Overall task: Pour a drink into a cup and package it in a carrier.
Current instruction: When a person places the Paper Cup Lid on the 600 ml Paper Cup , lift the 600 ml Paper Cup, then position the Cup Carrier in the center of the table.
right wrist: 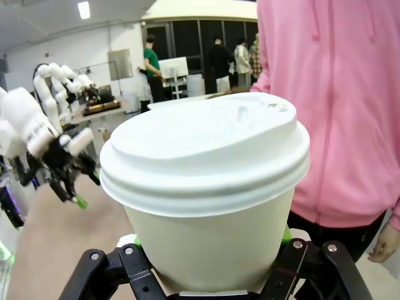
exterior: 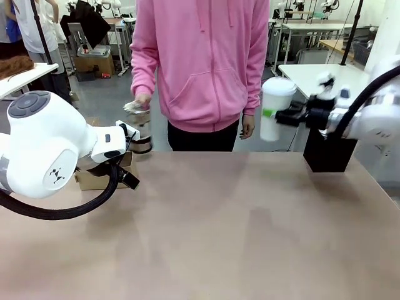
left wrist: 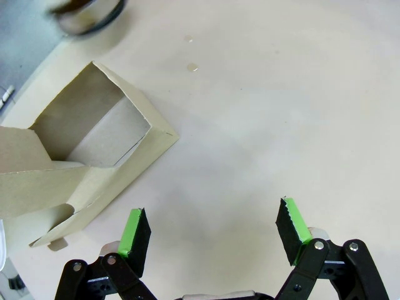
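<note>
Cup [right wrist: 206,244], with its white lid [right wrist: 203,147] on, sits upright in the air near the far right corner of the desk [exterior: 219,225], just beside a black box [exterior: 328,155]. We see the right claw [exterior: 274,114] pinching it by the sides, green pads against the paper wall. The left claw [left wrist: 212,215] hangs spread wide over bare desk, touching nothing, near an open brown cardboard box [left wrist: 94,144] lying at the desk's left. A person in a pink top [exterior: 206,62] stands at the far side, one hand [exterior: 142,100] at a blurred shiny object we cannot make out.
</note>
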Motion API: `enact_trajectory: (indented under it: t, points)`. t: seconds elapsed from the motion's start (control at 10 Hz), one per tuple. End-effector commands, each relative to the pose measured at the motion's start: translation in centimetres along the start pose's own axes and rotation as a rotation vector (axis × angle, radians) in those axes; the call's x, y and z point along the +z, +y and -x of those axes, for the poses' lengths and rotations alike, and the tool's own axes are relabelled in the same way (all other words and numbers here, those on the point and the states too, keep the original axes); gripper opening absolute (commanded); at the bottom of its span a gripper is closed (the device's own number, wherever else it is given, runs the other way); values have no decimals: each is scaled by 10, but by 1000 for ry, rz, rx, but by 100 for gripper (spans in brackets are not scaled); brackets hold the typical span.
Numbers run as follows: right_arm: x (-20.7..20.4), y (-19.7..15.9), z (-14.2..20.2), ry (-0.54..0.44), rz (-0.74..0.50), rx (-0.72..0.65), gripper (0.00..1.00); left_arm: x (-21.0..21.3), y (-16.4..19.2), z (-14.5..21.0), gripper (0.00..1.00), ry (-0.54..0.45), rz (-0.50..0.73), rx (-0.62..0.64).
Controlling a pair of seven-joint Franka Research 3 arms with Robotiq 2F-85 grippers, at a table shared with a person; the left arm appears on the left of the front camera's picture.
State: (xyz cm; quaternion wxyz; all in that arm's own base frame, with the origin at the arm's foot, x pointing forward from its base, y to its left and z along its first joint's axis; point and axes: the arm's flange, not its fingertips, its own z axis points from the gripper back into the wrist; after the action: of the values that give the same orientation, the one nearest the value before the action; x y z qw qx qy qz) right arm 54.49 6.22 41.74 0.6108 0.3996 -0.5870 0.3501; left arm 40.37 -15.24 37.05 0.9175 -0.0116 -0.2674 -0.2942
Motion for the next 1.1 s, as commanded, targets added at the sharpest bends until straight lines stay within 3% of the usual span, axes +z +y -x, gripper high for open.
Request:
enact_trajectory:
  t: [0.0,0.3,1.0]
  points:
    - [21,28,-39,-4,-14,-16,80,0,0,0,100,-1,2,1]
    - [32,62,-83,-20,-43,-43,80,0,0,0,100,-1,2,1]
    - [26,69,-87,-32,-39,-18,80,0,0,0,100,-1,2,1]
